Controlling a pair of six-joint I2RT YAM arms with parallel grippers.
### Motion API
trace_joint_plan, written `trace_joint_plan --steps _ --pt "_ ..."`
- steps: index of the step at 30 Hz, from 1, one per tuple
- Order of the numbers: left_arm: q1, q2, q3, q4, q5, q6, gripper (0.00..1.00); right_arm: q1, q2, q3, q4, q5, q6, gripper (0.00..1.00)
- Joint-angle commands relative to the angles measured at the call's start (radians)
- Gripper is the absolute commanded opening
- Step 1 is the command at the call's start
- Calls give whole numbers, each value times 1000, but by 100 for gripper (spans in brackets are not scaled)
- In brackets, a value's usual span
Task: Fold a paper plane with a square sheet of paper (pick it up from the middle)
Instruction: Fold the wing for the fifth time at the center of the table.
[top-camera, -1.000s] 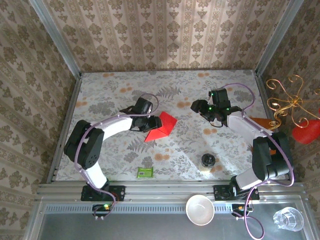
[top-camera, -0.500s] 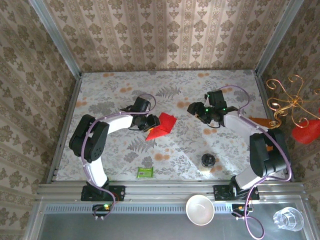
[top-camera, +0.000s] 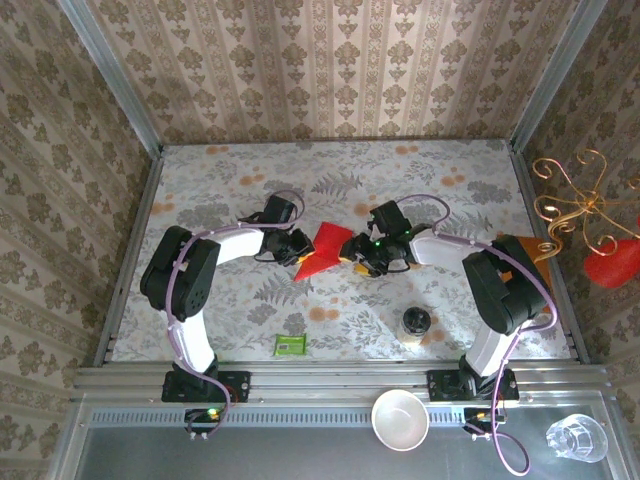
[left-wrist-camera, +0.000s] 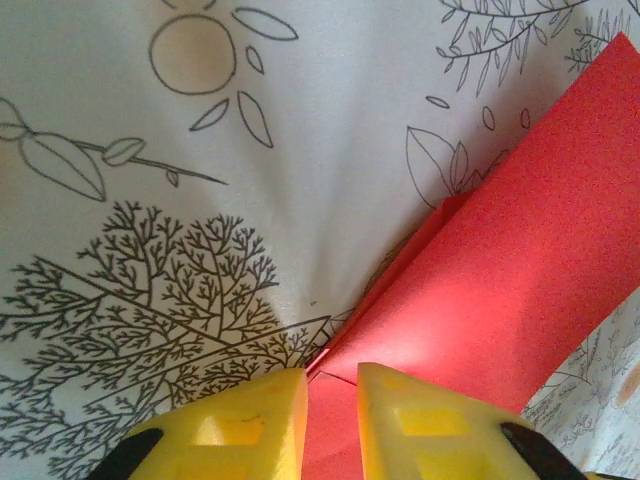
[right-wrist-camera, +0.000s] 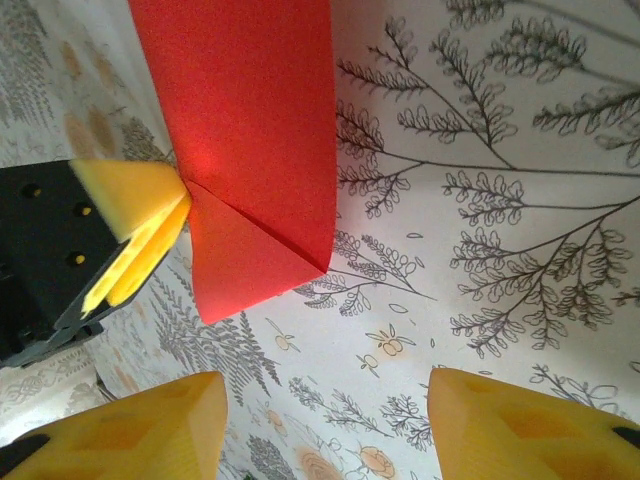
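Okay, green packet, jar near front edge of table. Mid-table: folded red paper sheet, left gripper closing on its left edge, right gripper jaws spread wide, just beside sheet's right side.

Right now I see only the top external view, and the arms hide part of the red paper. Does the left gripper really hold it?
Observer: Not yet. The left wrist view shows the left gripper nearly shut, an edge of the square sheet of paper between its fingers.
Operator: Does the other arm touch it?
Observer: No. Its wrist view shows the right gripper open over bare table, the sheet ahead of its fingers.
Operator: Is the sheet flat?
Observer: That view shows a crease marking off a triangular flap.
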Motion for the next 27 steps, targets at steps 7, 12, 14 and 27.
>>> trace_joint_plan --steps 7,12,14,27 --pt "21 35 -49 -11 41 -57 19 15 81 25 124 -22 67 46" --pt "23 40 -55 -3 45 -60 18 19 121 46 143 -15 76 41" --pt "24 40 -56 -4 46 -61 18 21 132 51 155 -16 82 41" --pt "29 41 -63 2 54 -63 17 35 175 10 352 -66 155 37"
